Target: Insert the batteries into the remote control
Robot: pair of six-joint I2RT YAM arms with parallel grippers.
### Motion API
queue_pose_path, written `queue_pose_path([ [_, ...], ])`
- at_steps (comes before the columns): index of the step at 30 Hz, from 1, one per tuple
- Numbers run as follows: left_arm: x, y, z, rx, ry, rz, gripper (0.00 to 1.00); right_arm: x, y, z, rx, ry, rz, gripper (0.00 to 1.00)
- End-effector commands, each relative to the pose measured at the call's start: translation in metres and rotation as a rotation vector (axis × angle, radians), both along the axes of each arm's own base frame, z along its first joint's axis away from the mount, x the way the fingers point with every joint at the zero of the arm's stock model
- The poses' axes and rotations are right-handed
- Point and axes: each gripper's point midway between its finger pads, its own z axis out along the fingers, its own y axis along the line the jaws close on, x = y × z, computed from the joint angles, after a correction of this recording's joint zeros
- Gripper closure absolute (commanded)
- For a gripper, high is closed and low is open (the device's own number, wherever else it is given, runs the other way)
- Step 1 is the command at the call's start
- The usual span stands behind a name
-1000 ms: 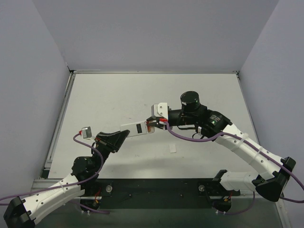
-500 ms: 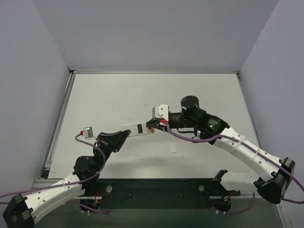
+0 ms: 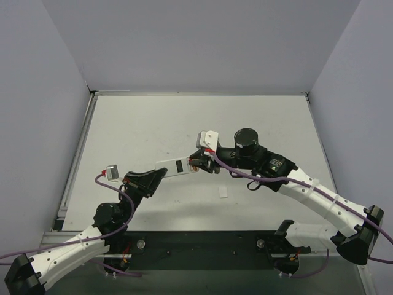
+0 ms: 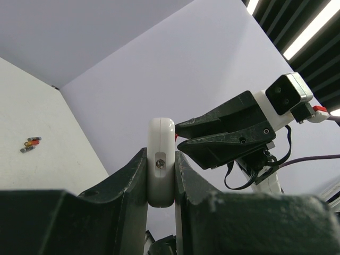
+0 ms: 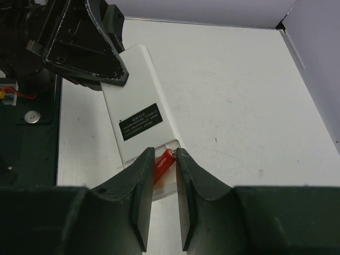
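Remote control: held above the counter's middle, white labelled face up, its near-left end clamped in the left end effector.
Battery: red, pinched in the narrow right end effector at the remote's open far-right end.
Handling: hold the remote steady, align the battery lengthwise with the bay, then press in gently.
Markings: dark label and battery print, both illegible.

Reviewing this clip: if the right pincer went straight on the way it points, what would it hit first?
The short white rectangular remote control. The right pincer, with a red cylindrical battery between its fingers, points at the remote's near end and seems almost to touch it, though depth is unclear.
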Motion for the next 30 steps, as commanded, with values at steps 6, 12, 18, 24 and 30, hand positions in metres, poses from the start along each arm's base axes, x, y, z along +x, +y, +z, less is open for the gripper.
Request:
queue_pose_path([
  [6, -0.002, 0.005, -0.05, 0.037, 0.027, 0.01, 1.0, 0.0, -0.004, -0.021, -0.049, 0.171, -0.134, 0.81],
  [12, 0.0, 0.004, -0.054, 0.061, 0.032, 0.019, 1.0, -0.008, 0.004, -0.032, -0.122, 0.192, -0.222, 0.82],
  [18, -0.001, 0.002, -0.058, 0.084, 0.03, 0.016, 1.0, -0.002, 0.006, -0.04, -0.137, 0.237, -0.328, 0.9],
  [24, 0.0, 0.001, -0.061, 0.097, 0.035, 0.014, 1.0, 0.003, 0.007, -0.022, -0.025, 0.3, -0.403, 1.0],
  [30, 0.0, 0.003, -0.058, 0.082, 0.03, 0.023, 1.0, 0.018, -0.002, -0.002, 0.235, 0.378, -0.55, 1.0],
])
